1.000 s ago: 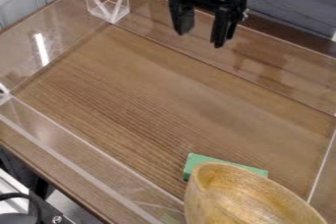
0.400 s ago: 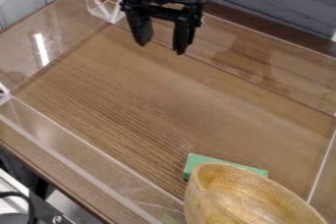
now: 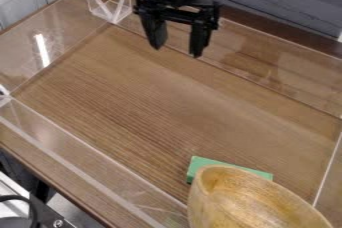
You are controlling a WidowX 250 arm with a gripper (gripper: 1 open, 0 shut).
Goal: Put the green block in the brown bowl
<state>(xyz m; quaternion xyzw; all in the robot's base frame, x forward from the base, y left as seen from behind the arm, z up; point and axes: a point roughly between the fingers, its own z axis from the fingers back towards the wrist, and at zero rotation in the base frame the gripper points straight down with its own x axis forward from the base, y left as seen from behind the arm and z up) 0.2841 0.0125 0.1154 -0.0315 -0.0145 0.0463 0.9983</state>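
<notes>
- The gripper (image 3: 178,50) is held high over the far side of the table (image 3: 160,102), jaws spread wide, maybe so the block can be reached next
- The green block (image 3: 229,168) is seen flat just behind the brown bowl (image 3: 247,204), partly hidden by it, so care may be needed
- One gripper, one block and one bowl are counted

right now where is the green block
In the camera view, the green block is near the bottom, right of centre, lying on the table just behind the brown bowl, which partly hides it.
</notes>
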